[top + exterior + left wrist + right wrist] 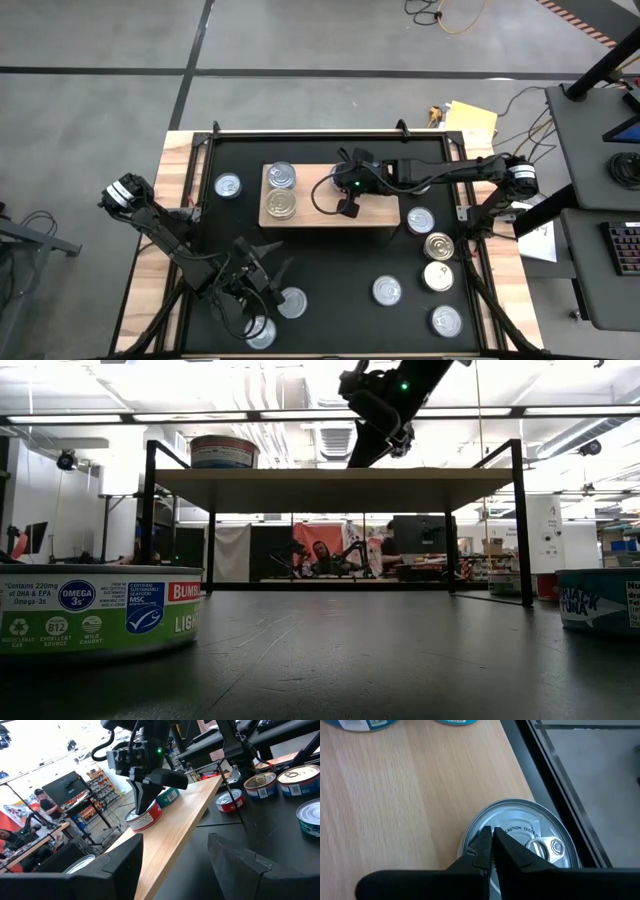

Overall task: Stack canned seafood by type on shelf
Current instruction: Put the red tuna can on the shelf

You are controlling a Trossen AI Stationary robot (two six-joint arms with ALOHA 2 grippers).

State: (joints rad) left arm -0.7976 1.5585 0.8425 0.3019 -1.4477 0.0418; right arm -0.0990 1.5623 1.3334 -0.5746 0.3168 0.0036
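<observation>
Cans first: you have four on the shelf (330, 215) and eight down on the black mat (330, 280). On the shelf, two silver-lidded cans (281, 190) sit touching each other at one end, and a third, the red-labelled can (144, 818), stands near the middle, with a teal-labelled one behind it. Your right gripper (491, 842) is over that third can, its fingers (515, 855) pressed together with no gap, tips resting on the silver lid beside the pull tab; they hold nothing. From the left wrist view, the same fingers come straight down onto the can's top.

On the mat, one can (227, 185) lies beside the shelf's far end, away from the right fingers. Five more cans (438, 246) spread out below the right arm. Your left gripper (262, 283) hovers low over the mat with fingers spread wide and empty, and two cans (291, 302) lie beside the gripper's body.
</observation>
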